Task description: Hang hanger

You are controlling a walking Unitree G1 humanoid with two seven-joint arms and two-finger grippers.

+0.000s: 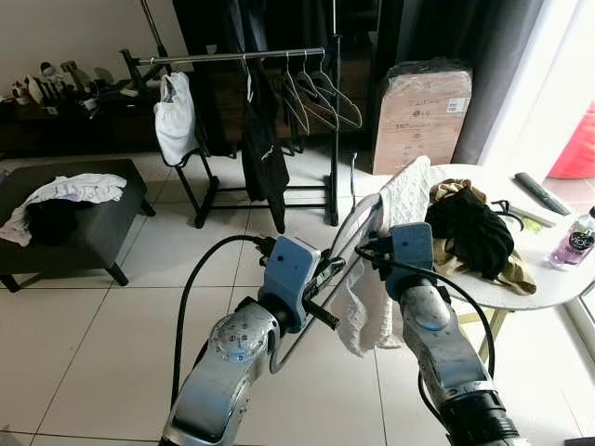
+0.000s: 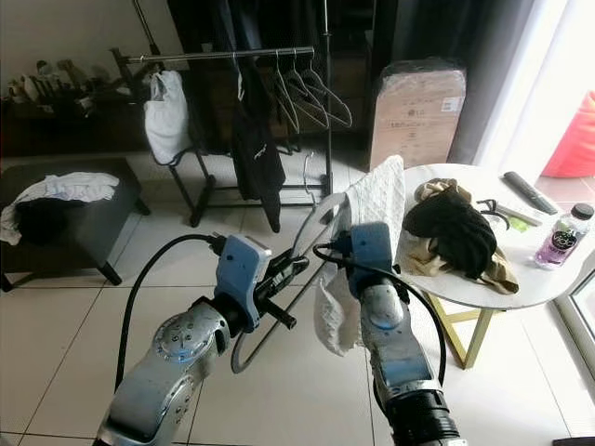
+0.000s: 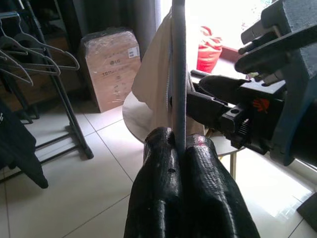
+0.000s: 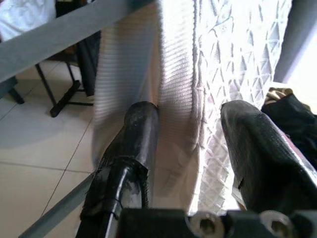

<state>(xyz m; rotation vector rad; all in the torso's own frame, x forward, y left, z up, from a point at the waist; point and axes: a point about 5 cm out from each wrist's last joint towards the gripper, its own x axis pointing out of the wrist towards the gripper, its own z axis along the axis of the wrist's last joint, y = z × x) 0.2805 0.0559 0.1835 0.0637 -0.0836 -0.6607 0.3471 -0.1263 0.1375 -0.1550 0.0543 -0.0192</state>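
Hanger in left gripper

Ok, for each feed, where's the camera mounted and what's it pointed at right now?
Left eye view: head camera, looking down past both silver arms at the grey hanger with white garment, clothes rack beyond.
Right eye view: same scene, shifted sideways; round table on the right.
Left wrist view: along the left gripper, shut on the hanger bar.
Right wrist view: along the right gripper, fingers apart around the white garment.
Both wrist views share the hanger and garment.
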